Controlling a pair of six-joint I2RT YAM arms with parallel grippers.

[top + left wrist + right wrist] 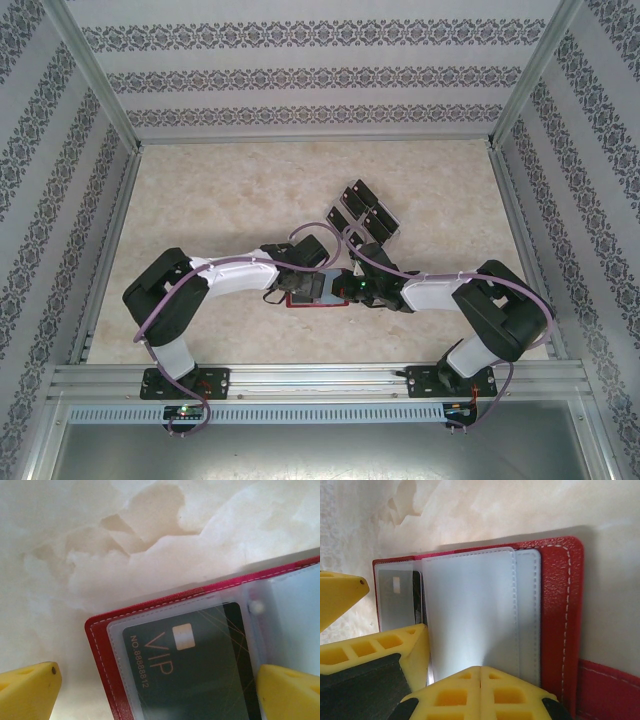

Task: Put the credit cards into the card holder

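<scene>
**Both grippers meet over the open card holder**

The card holder [303, 301] lies open on the marble-patterned table [220, 200], toward 6 o'clock from the table's centre, with both arms reaching in over it. The other credit cards [365, 212] sit in rows on the table, near the holder at about 1 o'clock from it.

The left gripper [160, 697] hangs low over the holder with its jaws spread wide. One yellow fingertip [30, 690] is over bare table at 8 o'clock in the left wrist view, and the other is over the holder's clear sleeves at 4 o'clock. Between them a black VIP card [200, 670] sits inside a clear sleeve, framed by the red stitched edge.

The right gripper [480, 672] has its jaws pressed together, tips at the near edge of the clear sleeve pages [470, 610]. It may be nipping a page, but the view does not settle that. The snap tab [610, 690] shows at 5 o'clock.
</scene>
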